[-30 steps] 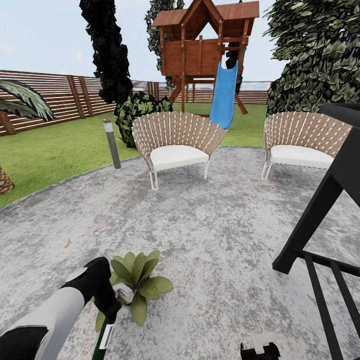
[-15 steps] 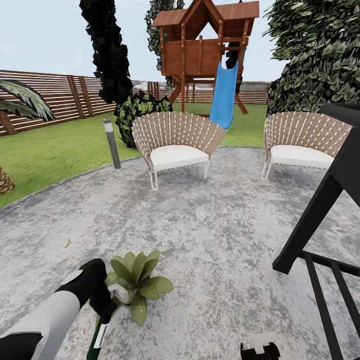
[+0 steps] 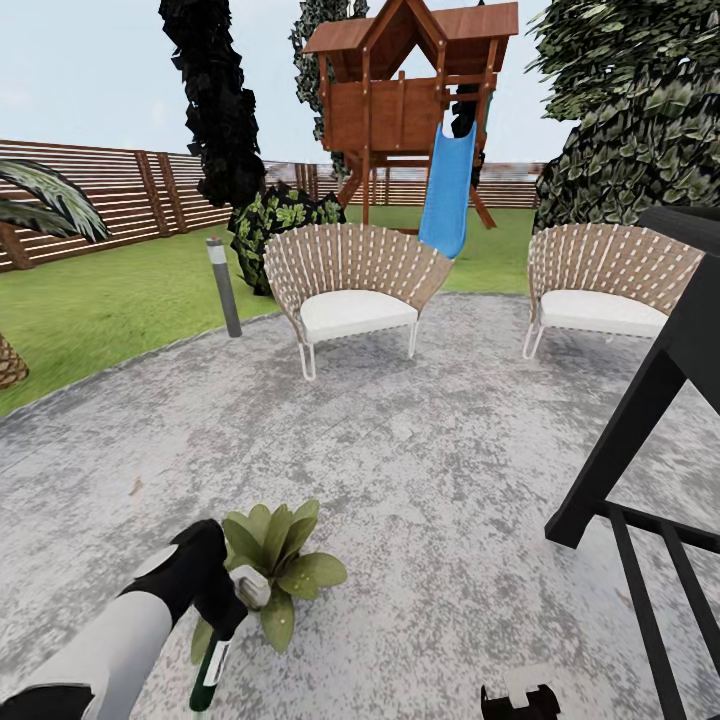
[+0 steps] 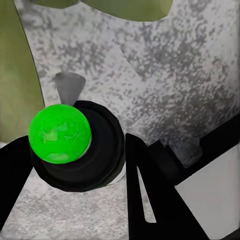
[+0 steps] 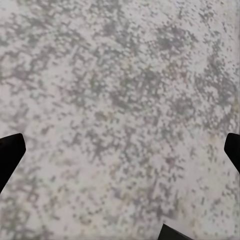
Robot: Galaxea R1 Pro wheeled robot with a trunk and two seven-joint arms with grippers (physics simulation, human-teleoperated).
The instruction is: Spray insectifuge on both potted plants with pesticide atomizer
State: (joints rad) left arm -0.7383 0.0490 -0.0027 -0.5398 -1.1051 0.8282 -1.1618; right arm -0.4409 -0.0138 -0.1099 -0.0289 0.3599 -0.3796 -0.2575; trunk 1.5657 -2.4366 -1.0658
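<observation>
Green-bodied spray bottle (image 3: 212, 672) sits clamped in the left gripper (image 3: 222, 600) beside a potted plant (image 3: 275, 556) on the patio (image 3: 420, 450), while the right gripper (image 5: 120, 150) hangs spread wide.

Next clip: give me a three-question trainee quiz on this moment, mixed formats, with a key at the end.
1. True or false: the left hand is shut on the atomizer.
2. Multiple choice: the potted plant beside the left hand stands on A) the lawn, B) the grey patio, C) a chair seat.
3. Fill in: how many wicker chairs stand at the patio's far side?

Key
1. True. In the left wrist view the black fingers flank its dark body with the green cap.
2. B.
3. Two: one chair near the middle, another chair to the right. The right hand hangs open over bare patio.
</observation>
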